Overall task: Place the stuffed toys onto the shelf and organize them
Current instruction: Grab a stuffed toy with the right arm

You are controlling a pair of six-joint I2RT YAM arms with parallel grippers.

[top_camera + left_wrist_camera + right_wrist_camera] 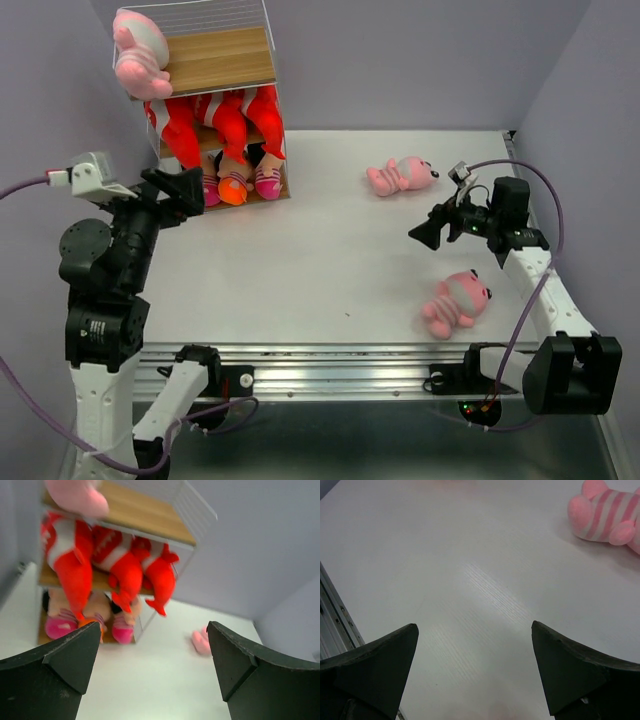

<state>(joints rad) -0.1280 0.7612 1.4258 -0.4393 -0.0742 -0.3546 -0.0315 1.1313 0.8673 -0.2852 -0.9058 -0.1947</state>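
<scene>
Here — left end effector (192, 192) agape near shelf (220, 60)

Shelf (222, 60) back L; plush (401, 176) R, 2nd (456, 302) nearer, approx.

Black-white arms (105, 320) carry purple cables (22, 186), black pincers (154, 630).

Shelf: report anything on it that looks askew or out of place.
On the shelf, the pink striped animal looks to overhang the top board's left edge. The three red sharks droop over the middle board's front.
</scene>
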